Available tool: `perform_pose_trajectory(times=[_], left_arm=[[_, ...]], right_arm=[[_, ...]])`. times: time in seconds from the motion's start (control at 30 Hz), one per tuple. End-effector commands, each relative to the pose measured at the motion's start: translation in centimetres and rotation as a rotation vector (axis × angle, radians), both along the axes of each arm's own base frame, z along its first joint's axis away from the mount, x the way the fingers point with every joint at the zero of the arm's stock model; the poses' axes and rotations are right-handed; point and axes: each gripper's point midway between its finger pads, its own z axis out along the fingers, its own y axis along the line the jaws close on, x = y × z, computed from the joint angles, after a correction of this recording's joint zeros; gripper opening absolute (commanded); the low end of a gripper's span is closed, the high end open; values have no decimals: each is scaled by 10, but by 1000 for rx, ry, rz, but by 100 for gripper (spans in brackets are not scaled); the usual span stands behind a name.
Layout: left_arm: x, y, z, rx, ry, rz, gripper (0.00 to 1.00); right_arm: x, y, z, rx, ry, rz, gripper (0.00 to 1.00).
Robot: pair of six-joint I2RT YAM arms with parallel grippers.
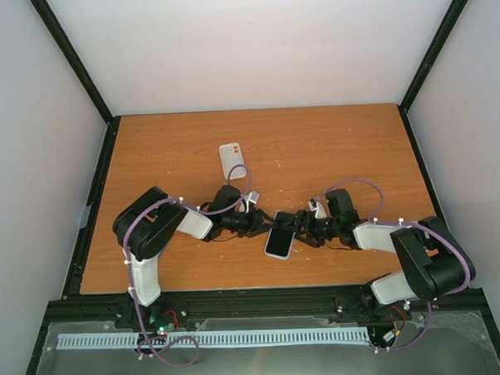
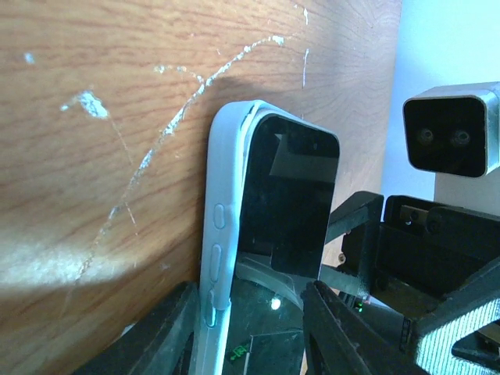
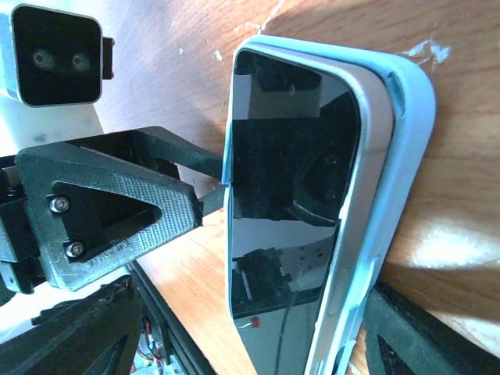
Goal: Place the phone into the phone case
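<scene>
The glossy black phone (image 1: 279, 234) lies screen up at the table's front middle, between my two grippers. In the left wrist view the phone (image 2: 289, 203) sits partly in the pale blue phone case (image 2: 223, 180), and its far corner stands out of the case's rim. In the right wrist view the phone (image 3: 289, 156) has one long edge in the case (image 3: 398, 141) and the other long edge bare. My left gripper (image 1: 264, 226) (image 2: 250, 312) is part shut, both fingers at the case's left long side. My right gripper (image 1: 300, 233) (image 3: 250, 312) reaches the same end from the right, open.
A white case with two orange dots (image 1: 231, 161) lies behind the left arm. The wooden table (image 1: 356, 150) is scratched. The table's front edge and a black frame rail lie a short way in front of the phone. Each gripper's body shows in the other's wrist view (image 2: 453, 129) (image 3: 55, 55).
</scene>
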Motion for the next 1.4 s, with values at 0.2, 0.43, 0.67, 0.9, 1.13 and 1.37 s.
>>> perform_pose_trajectory(times=[0.2, 0.43, 0.67, 0.9, 1.13, 1.37], left_arm=[[-17, 0, 5, 17, -15, -35, 43], [-22, 4, 3, 19, -8, -30, 45], [-23, 3, 4, 15, -11, -30, 45], [-23, 5, 3, 22, -12, -28, 45], [-23, 5, 0, 29, -8, -27, 45], [-24, 7, -4, 46, -2, -20, 45]], right_arm=[[7, 23, 60, 216, -171, 49, 75], [8, 23, 59, 225, -168, 40, 74], [7, 23, 54, 215, -160, 51, 68], [7, 22, 30, 143, -106, 70, 61], [9, 19, 14, 60, -89, 72, 37], [11, 11, 4, -20, -91, 63, 14]])
